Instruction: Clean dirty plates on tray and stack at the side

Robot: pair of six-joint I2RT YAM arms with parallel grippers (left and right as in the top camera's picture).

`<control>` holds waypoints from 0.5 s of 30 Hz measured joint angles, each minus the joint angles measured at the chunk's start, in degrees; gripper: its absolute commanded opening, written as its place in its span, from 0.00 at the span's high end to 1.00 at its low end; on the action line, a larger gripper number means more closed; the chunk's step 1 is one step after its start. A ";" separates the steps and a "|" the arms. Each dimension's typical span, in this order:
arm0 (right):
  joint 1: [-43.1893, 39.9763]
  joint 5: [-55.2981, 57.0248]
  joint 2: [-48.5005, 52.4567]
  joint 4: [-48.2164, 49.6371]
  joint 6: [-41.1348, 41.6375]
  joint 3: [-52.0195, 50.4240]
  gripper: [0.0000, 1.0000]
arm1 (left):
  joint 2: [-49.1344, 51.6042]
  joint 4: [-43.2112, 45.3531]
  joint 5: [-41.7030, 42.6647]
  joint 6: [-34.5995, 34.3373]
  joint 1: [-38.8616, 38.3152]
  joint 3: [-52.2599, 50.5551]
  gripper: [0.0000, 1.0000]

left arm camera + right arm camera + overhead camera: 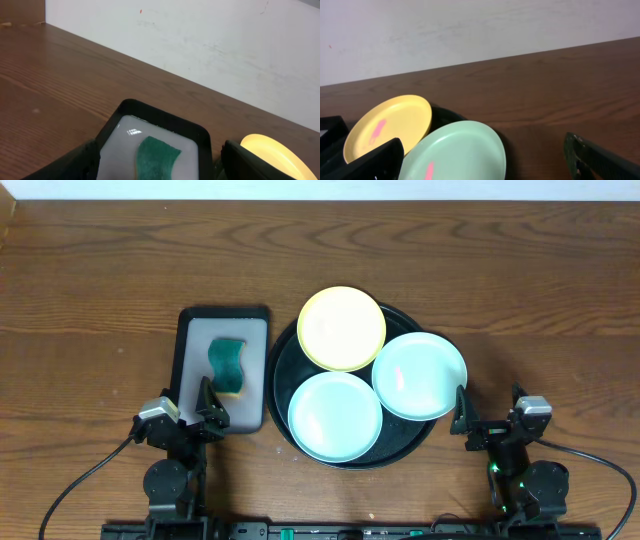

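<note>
Small round plastic plates (335, 416), pale yellow plus two mint green, sit on big round black tray (284, 366). Both claws spread, empty. Green sponge (228, 366) just far of left claw (210, 408); right claw (463, 412) nearest right-hand green plate (420, 375).

Even soft indoor light, faint shadows, small glare on the rectangular tray (131, 132), close fingers (370, 162) dark and blurred.

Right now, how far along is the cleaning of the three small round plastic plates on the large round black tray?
Nothing looks done: the pale yellow plate and both pale mint green plates sit on the round black tray, two showing pink smears, none stacked aside. Nothing in hand: left gripper and right gripper are open. Remaining: fetch the green sponge from the rectangular black tray, wipe, stack.
</note>
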 measured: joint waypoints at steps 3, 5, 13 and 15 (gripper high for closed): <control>0.00 -0.11 0.00 0.00 0.81 0.00 0.08 | 0.00 0.00 0.00 0.00 0.00 0.00 0.22; 0.00 -0.13 0.00 -0.02 1.16 0.00 0.15 | 0.00 0.00 0.00 0.00 0.00 0.00 0.22; 0.00 -0.33 0.13 -4.31 1.64 2.25 0.20 | 0.00 0.00 0.02 0.00 0.00 0.00 0.22; 0.00 -0.33 0.57 -7.17 1.49 5.03 0.19 | 0.00 0.00 0.02 0.00 0.00 0.00 0.22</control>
